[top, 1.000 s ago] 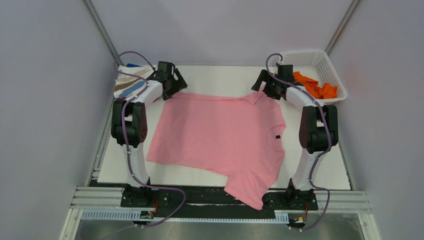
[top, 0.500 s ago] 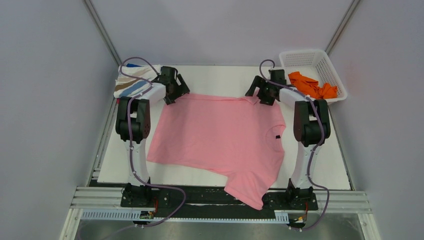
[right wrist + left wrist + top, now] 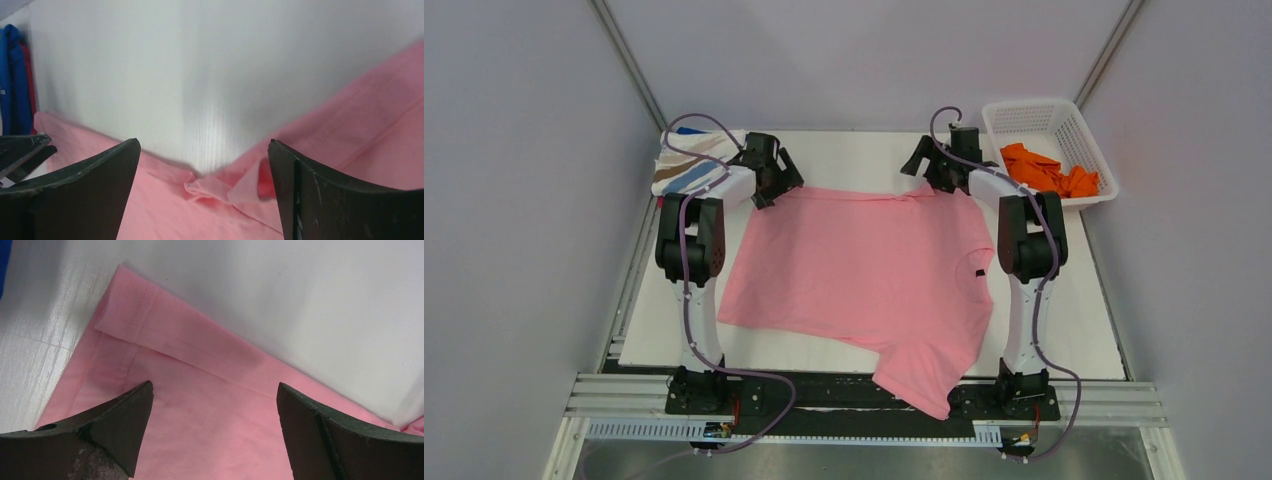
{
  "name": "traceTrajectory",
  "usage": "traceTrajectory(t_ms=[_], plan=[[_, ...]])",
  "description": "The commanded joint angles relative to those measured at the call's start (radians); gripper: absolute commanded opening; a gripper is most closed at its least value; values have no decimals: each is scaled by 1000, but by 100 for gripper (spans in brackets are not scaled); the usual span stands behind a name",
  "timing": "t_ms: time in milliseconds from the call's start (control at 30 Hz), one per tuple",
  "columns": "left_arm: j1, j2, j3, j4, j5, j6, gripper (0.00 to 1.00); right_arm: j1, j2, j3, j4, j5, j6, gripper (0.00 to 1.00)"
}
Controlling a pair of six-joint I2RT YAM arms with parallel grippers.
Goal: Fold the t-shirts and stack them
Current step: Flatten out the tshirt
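Observation:
A light pink t-shirt [image 3: 864,272] lies spread on the white table, one sleeve hanging over the near edge. My left gripper [image 3: 769,185] is open over its far left corner; the left wrist view shows the folded-over pink hem [image 3: 165,335] between the spread fingers [image 3: 115,425]. My right gripper [image 3: 929,170] is open above the shirt's far right edge, where a small bunched fold of pink cloth [image 3: 225,187] lies between its fingers [image 3: 325,195]. Folded shirts, white with blue and tan streaks [image 3: 686,165], sit at the far left. An orange shirt [image 3: 1054,172] lies in the basket.
A white plastic lattice basket [image 3: 1034,118] stands at the far right corner. Blue and red cloth [image 3: 15,85] shows at the left edge of the right wrist view. Bare white table [image 3: 854,155] lies beyond the pink shirt.
My right gripper has swung left and farther back along the shirt's far edge. My left gripper shifted slightly right early on, then stayed put. The pink shirt has not moved.

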Motion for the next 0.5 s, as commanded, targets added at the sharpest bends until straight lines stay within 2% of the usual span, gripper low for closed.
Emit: traceTrajectory(t_ms=[0,100,233,333,467], plan=[[0,17,38,-3,-16,3,100,10,60,100,123,12,63,100],[0,15,45,-5,-20,-1,100,13,116,141,239,31,109,100],[0,20,65,-11,-33,-9,100,12,192,260,253,43,110,100],[0,24,77,-6,-54,-16,100,11,157,279,239,43,61,100],[4,47,108,18,-81,-52,100,10,53,178,237,43,8,100]])
